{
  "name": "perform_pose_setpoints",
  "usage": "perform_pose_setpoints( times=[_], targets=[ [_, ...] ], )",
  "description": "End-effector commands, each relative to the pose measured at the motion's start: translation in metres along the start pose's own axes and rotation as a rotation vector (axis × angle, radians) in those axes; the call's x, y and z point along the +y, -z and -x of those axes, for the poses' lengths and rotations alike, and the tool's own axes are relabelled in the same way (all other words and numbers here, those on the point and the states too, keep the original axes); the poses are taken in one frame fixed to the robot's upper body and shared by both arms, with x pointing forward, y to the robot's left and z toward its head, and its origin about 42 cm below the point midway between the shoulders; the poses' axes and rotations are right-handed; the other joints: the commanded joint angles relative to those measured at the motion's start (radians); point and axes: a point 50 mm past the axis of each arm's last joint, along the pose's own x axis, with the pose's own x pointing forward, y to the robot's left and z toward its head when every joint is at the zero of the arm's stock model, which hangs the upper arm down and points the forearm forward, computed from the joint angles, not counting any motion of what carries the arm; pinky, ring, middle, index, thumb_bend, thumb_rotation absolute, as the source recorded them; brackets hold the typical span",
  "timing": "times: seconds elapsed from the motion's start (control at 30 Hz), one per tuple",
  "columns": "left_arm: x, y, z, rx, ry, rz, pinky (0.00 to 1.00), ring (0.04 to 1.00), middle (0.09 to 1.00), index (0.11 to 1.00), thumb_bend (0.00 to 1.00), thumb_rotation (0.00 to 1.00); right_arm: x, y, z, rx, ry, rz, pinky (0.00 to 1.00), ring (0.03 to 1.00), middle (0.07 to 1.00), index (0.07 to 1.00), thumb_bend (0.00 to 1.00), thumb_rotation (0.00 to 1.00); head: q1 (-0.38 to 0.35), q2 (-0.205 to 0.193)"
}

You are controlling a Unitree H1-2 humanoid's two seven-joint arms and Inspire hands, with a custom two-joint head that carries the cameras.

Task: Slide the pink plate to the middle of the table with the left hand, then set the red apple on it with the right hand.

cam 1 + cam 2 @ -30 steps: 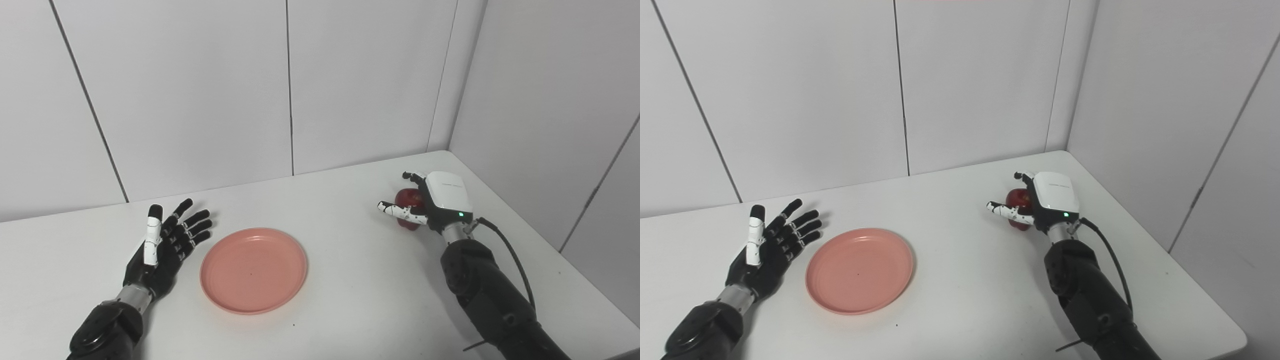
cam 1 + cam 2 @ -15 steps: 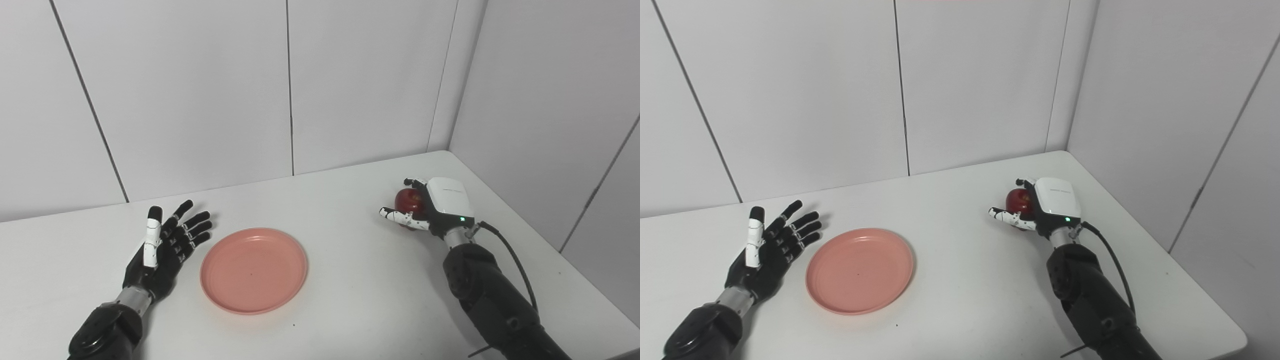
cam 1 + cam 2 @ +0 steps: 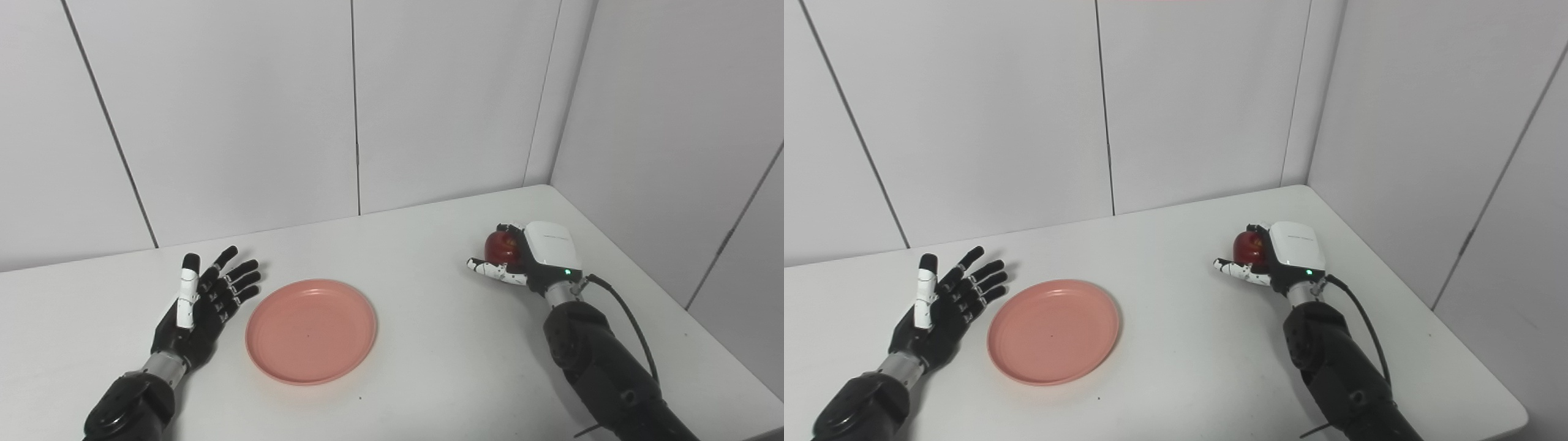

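One change: your right hand has closed around the glossy red apple; left hand rests open beside the round pink plate.

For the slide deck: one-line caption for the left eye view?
Right hand shut on the red apple at the table's right; pink plate empty mid-table, left hand open beside it.

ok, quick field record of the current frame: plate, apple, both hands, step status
pink plate: flat on the white table, empty, near the middle
red apple: in the right hand, whether lifted off the table cannot be told
right hand: fingers shut on the apple
left hand: open, fingers spread, beside the plate's left rim, not touching
step status: plate slide looks done; apple not yet on plate
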Motion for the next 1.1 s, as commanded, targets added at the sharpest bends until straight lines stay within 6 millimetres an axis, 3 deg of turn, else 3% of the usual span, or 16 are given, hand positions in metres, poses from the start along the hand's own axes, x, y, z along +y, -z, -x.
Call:
perform_pose_setpoints(
  times=[0.0, 0.37, 0.4, 0.47, 1.07],
  targets=[
    [0.001, 0.036, 0.013, 0.149, -0.023, 0.045, 0.86, 0.848, 0.827, 0.928, 0.9, 0.94, -0.019, -0.007, -0.015, -0.032, 0.092, -0.015, 0.38, 0.463, 0.56, 0.654, 0.73, 0.73, 0.0, 0.001],
    [-0.001, 0.036, 0.012, 0.148, -0.026, 0.042, 0.86, 0.838, 0.819, 0.921, 0.89, 0.95, -0.016, -0.007, -0.018, -0.094, 0.182, -0.077, 0.18, 0.227, 0.316, 0.53, 0.6, 0.35, 0.0, 0.001],
    [-0.001, 0.036, 0.012, 0.148, -0.026, 0.041, 0.86, 0.837, 0.818, 0.921, 0.89, 0.95, -0.016, -0.007, -0.019, -0.102, 0.19, -0.083, 0.17, 0.217, 0.304, 0.505, 0.54, 0.24, 0.0, 0.001],
    [-0.001, 0.036, 0.012, 0.15, -0.026, 0.041, 0.86, 0.836, 0.817, 0.922, 0.89, 0.94, -0.016, -0.007, -0.019, -0.111, 0.201, -0.091, 0.15, 0.196, 0.282, 0.489, 0.51, 0.17, 0.0, 0.001],
    [-0.002, 0.036, 0.012, 0.156, -0.026, 0.039, 0.85, 0.83, 0.824, 0.924, 0.88, 0.94, -0.035, -0.024, -0.025, -0.171, 0.225, -0.119, 0.16, 0.22, 0.311, 0.489, 0.51, 0.16, 0.012, 0.006]
  ],
)
